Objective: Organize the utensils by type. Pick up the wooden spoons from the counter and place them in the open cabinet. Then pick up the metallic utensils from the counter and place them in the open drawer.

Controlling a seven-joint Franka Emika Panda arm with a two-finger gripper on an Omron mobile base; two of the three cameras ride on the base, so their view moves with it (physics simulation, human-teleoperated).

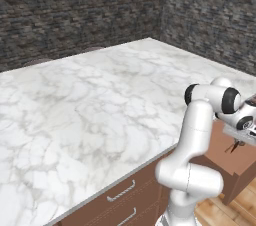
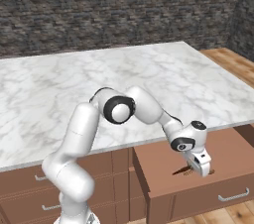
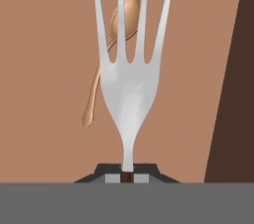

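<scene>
The hand (image 2: 202, 167), low at the right of the right base view, is clamped on the handle of a silver four-tined fork (image 3: 130, 84) over the open drawer (image 2: 163, 168). In the hand view's centre, the fork's tines point up. Behind it a copper-toned spoon (image 3: 113, 54) lies on the drawer floor.

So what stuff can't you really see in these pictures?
- Fork: in the hand view its tine tips are cut off by the top edge, and its handle end is hidden between the shut hand.
- Spoon on the drawer floor: the fork covers part of its bowl in the hand view.
- Right base view: the hand blocks most of what it holds; that is too small to name there.
- Left base view: the hand is cut off by the right edge.
</scene>
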